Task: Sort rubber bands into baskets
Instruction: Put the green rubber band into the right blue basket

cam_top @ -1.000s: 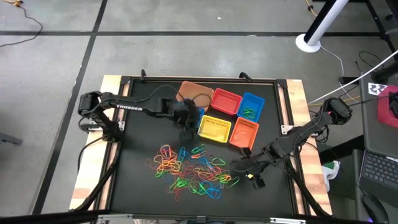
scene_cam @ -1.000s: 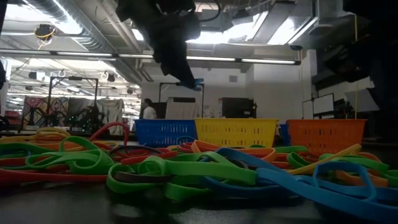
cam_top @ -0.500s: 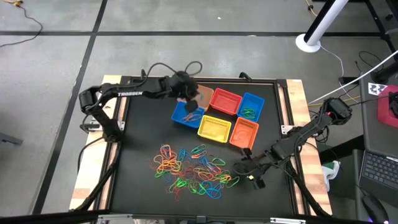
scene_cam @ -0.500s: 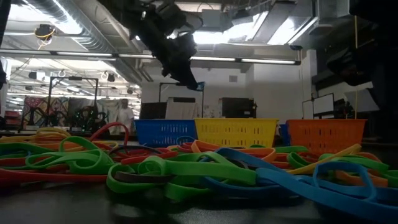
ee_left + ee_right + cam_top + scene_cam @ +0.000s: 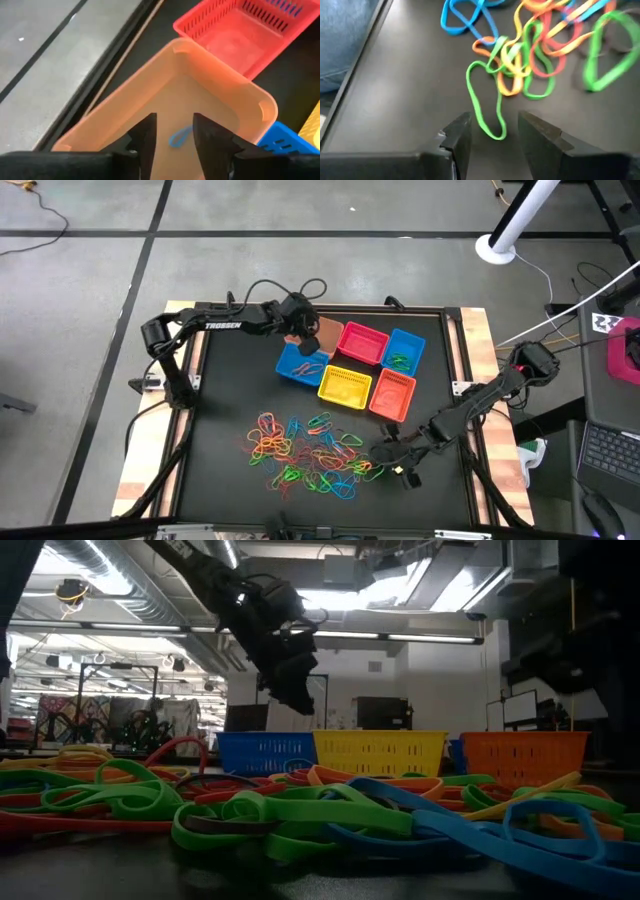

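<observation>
A heap of coloured rubber bands (image 5: 305, 452) lies on the black mat near the table's front. Six baskets stand in a cluster behind it: tan-orange (image 5: 328, 330), red (image 5: 363, 343), two blue (image 5: 404, 350) (image 5: 296, 366), yellow (image 5: 345, 386) and orange (image 5: 393, 393). My left gripper (image 5: 175, 122) hangs open over the tan-orange basket (image 5: 210, 95). A blue band (image 5: 180, 136) shows between its fingers, down in that basket. My right gripper (image 5: 492, 125) is open and low at the heap's right edge. The end of a green band's loop (image 5: 492, 134) lies between its fingers.
The red basket (image 5: 240, 35) and a blue one (image 5: 285, 142) stand close beside the tan-orange one. The mat's raised black frame (image 5: 200, 380) and wooden side boards (image 5: 480, 340) bound the work area. Bare mat (image 5: 230, 400) lies left of the baskets.
My left gripper has gone from over the near blue basket toward the table's far edge, and now stands over the tan-orange basket. The blue band that hung at its fingertips in the low view is gone from them; it has let go.
</observation>
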